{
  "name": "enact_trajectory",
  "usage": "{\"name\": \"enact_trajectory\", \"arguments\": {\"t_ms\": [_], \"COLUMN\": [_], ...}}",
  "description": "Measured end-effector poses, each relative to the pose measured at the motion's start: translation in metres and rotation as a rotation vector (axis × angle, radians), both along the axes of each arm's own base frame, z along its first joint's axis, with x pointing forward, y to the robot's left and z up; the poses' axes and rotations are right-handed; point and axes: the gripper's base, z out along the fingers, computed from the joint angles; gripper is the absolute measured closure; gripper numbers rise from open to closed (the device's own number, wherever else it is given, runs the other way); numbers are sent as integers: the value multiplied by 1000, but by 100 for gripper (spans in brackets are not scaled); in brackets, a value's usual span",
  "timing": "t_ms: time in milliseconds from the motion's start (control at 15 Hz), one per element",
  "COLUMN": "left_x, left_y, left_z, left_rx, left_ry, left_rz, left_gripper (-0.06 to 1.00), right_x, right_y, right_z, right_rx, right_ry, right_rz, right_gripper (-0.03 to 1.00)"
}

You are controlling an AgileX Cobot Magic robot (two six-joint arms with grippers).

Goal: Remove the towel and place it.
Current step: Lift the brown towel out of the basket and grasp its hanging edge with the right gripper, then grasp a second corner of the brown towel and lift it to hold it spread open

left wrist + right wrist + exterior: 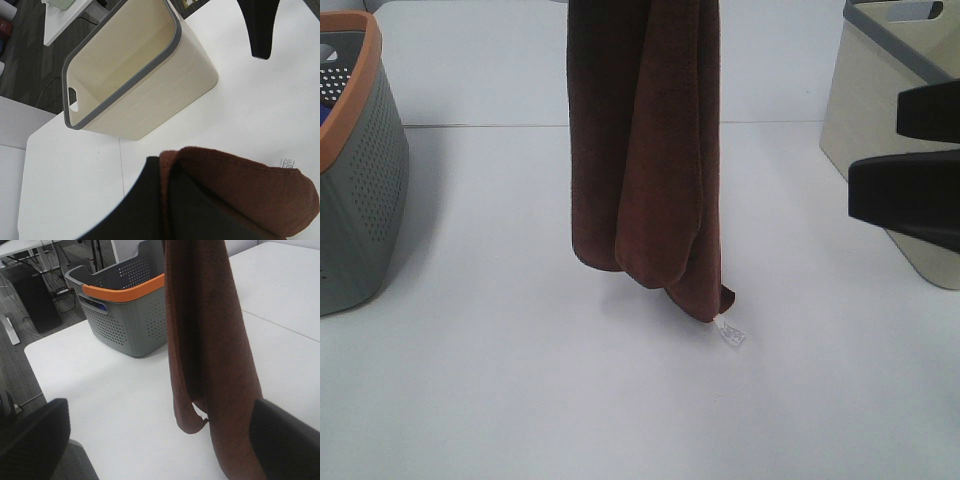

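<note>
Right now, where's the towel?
Exterior high view: the towel hangs at centre over the white table, between the grey basket on the left and the cream basket on the right.

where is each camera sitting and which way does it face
Exterior high: off the arms, looking down on the table and hanging towel; the right tool shows at the right edge.
Left wrist: above the towel, looking down to the cream basket; the left tool grips the towel.
Right wrist: faces the towel and grey basket; its open fingers frame the view.
All three share the towel.
</note>
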Motion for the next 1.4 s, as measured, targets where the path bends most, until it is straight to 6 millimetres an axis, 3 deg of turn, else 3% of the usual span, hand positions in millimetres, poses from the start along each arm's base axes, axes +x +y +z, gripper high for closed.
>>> {"name": "enact_trajectory", "arguments": {"t_ms": [333,400,800,1067,1400], "left_x": [1,1,1,2,4], "left_y": [-1,-1,-1,-2,0], "left_z": [-2,-2,-2,-3,-4], "left_rx": [-3,-3,-3,-1,33], "left_ry": [17,17,17,20,-5], "left_rz": [9,9,9,9,22], "left_gripper": [94,94,94,94,94], "right_x": [23,37,69,75,66], "right_y": [3,3,6,42,67], "right_z": [-10,-19,-51,-81,-89], "right_rx": [53,68,126,37,-70], "right_ry": [29,63,194,276,271], "right_rz": [54,55,69,163,215], "right_gripper": [14,14,15,16,21]}}
